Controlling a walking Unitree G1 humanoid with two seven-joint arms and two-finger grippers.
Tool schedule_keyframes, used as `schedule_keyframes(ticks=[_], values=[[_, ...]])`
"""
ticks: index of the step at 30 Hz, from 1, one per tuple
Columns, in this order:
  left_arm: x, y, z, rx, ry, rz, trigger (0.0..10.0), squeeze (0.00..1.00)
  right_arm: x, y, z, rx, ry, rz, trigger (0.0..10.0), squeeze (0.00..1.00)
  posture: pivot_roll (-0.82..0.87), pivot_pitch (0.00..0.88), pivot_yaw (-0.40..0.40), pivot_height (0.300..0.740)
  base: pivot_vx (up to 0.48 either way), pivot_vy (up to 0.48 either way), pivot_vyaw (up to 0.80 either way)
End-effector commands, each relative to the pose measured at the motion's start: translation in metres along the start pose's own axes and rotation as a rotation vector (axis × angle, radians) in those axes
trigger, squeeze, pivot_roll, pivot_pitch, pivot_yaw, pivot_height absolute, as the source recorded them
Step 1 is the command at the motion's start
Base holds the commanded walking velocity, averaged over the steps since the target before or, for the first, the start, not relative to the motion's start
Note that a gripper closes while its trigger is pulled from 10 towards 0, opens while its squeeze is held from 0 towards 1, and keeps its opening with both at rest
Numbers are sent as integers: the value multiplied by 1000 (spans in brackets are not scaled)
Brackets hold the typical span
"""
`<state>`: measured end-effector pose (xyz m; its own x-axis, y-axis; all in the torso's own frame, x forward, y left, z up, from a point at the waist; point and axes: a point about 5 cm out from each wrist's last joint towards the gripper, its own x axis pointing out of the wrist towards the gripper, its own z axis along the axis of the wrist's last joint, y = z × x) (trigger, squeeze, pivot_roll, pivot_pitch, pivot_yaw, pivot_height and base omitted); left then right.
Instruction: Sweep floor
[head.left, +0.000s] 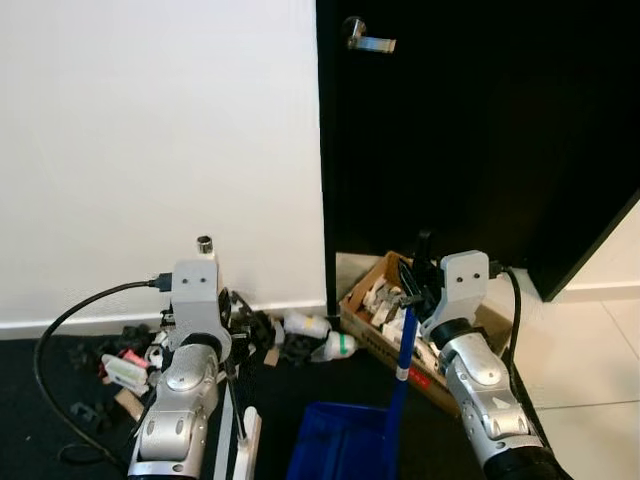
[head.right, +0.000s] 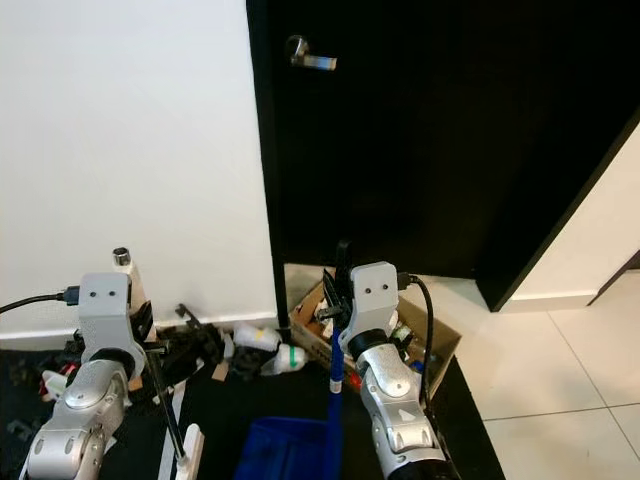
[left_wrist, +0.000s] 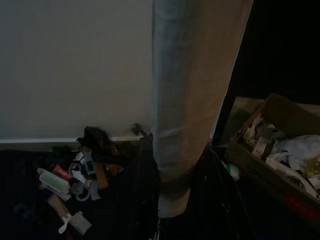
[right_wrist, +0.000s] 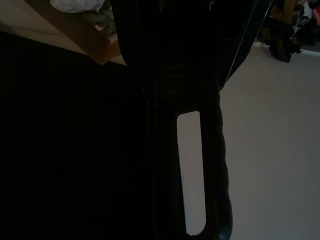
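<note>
1. Left eye view: the left gripper holds a thin dark broom stick that runs down to a white part near the bottom edge. Its fingers look closed on the stick, though they are hard to see. The right gripper is clamped on the black grip of a blue dustpan handle. The blue dustpan sits near, between the arms. A litter pile lies on the dark floor at the foot of the white wall. A cardboard box of scraps stands by the black door.

2. Right eye view: same scene; a bottle lies between pile and box.

3. Left wrist view: a pale stick crosses close in front, with the pile left and the box right beyond it.

4. Right wrist view: a dark grip with a slot lies along the fingers.

5. Judgement: the step is set-up, tools in hand and litter not yet swept. Next, the broom should reach past the pile and draw it toward the dustpan's mouth.
</note>
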<state>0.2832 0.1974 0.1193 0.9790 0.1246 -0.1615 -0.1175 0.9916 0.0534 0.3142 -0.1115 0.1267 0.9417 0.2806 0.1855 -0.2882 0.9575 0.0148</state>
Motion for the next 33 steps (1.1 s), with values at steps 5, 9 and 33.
schedule_keyframes(ticks=[5, 9, 33], values=[[-1, 0, 0, -3, -10, 10, 10000, 0, 0, 0, 1, 0, -12, 2, 10000, 0, 68, 132, 31, 740, 480, 0, 0], [-1, 0, 0, -3, -9, 11, 10000, 0, -1, 0, 1, -1, -12, 1, 10000, 0, 67, 133, 31, 740, 480, 0, 0], [-2, 5, 2, -20, -24, 27, 10000, 0, -1, 1, 0, 3, -10, 6, 10000, 0, 68, 133, 33, 740, 202, 0, 0]])
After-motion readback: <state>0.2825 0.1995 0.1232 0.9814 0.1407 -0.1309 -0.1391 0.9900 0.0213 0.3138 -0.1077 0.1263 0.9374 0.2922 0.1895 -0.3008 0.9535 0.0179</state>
